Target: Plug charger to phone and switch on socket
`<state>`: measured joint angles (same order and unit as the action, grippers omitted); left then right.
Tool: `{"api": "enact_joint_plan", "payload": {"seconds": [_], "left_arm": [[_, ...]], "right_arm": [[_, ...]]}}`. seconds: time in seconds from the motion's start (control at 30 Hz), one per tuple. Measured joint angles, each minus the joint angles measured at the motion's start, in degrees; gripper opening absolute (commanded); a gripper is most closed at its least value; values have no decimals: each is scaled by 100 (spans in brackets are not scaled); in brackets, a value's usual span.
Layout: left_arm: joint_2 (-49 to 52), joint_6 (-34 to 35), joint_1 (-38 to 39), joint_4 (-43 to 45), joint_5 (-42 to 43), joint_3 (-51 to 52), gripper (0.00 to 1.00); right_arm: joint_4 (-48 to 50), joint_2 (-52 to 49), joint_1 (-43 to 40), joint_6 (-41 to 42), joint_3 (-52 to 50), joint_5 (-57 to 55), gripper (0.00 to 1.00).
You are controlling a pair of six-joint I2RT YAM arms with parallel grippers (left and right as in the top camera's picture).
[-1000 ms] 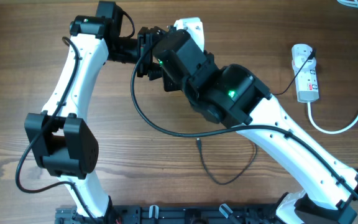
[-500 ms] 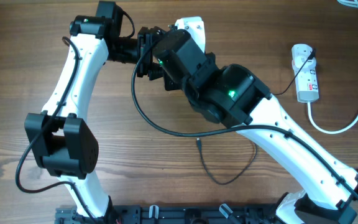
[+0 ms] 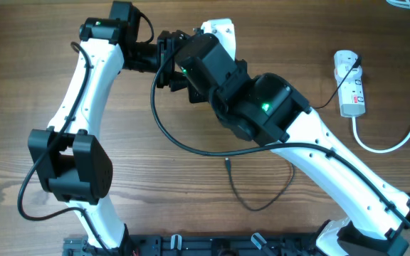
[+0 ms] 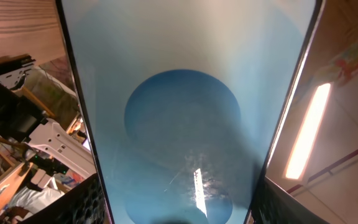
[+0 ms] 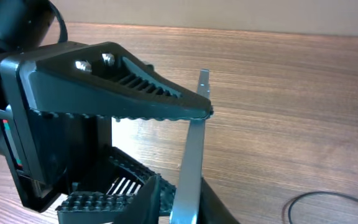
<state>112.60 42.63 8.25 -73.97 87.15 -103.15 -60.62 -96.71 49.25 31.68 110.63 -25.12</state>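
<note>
Shifted nothing since half a second before. Pinched the phone [image 4: 185,93] upright in the left end effector [image 4: 178,208], upper centre overhead. Could not tell the spread of the right end effector [image 3: 179,70]. Left the charger [image 3: 228,163] loose at lower centre of the bench [image 3: 34,28], socket [image 3: 351,84] at right edge.

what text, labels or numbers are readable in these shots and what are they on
No text can be quoted; nothing is legible in any view.
socket: its small markings are too small to read.
phone: the screen is a blurred blue at this close range, nothing readable.
</note>
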Motion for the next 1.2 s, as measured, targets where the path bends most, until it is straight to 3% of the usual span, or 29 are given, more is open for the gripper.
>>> {"api": "enact_joint_plan", "payload": {"seconds": [0.2, 0.37, 0.5, 0.7, 0.77, 0.83, 0.97, 1.1, 1.2], "left_arm": [[0, 13, -4, 7, 17, 0, 63], [0, 13, -35, 24, 66, 0, 69], [0, 13, -35, 22, 66, 0, 97], [0, 57, 11, 4, 151, -11, 100], [0, 57, 11, 4, 149, -11, 94], [0, 66, 11, 0, 151, -11, 71], [0, 109, 11, 2, 173, -17, 58], [0, 192, 11, 2, 184, -17, 55], [0, 234, 11, 4, 190, -17, 55]], "right_arm": [[-24, 0, -7, 92, 0, -90, 5], [-15, 0, -20, 280, 0, -92, 5], [-15, 0, -20, 321, 0, -87, 4], [-15, -13, -57, 1532, 0, -144, 4], [-15, -13, -116, 2162, 0, -177, 4], [-15, -11, -197, 2889, 0, -208, 4], [-24, -4, -302, 4258, 0, -236, 4], [-109, 63, -313, 5877, 0, -234, 4], [-127, 127, -313, 6655, 0, -177, 4]]}}
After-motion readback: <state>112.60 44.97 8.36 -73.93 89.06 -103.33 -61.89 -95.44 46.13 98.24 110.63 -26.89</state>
